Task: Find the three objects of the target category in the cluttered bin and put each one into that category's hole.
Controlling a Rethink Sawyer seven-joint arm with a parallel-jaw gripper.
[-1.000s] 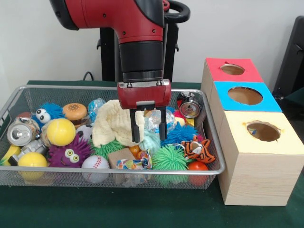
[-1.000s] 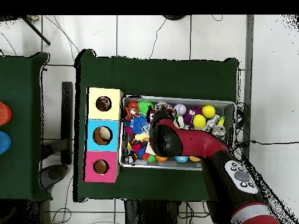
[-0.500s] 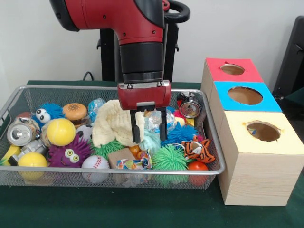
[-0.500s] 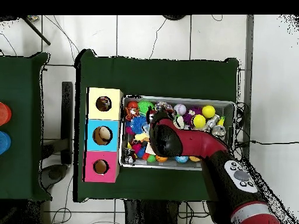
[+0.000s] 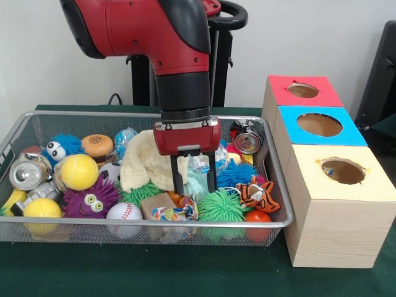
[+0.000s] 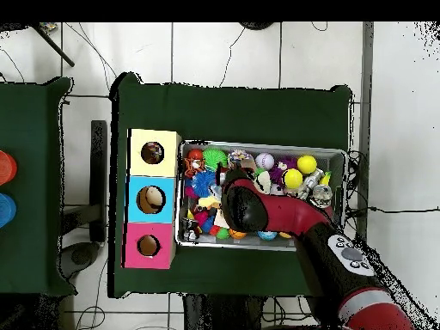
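The wire mesh bin (image 5: 279, 185) is full of toys and also shows in the overhead view (image 6: 342, 156). One white rope bundle with coloured speckles (image 5: 172, 214) lies by the bin's front rim, beside a brown block. I cannot pick out the other two bundles. My gripper (image 5: 195, 181) points down at a slant into the middle of the bin and is open. Its fingers (image 5: 178, 180) straddle a pale teal soft thing (image 5: 197, 183), just behind the bundle. In the overhead view the arm (image 6: 245, 206) hides the gripper.
A cream waffle cloth (image 5: 143, 162) lies left of the gripper and a clear crinkly ball (image 5: 201, 159) behind it. A green spiky ball (image 5: 221, 207) and a tiger toy (image 5: 257, 193) lie to its right. The red (image 5: 303, 91), blue (image 5: 318, 124) and yellow (image 5: 342, 171) box holes stand right of the bin.
The gripper has dropped lower into the bin, with its fingers deeper among the toys. The jaws stay open. The toys have not visibly moved.
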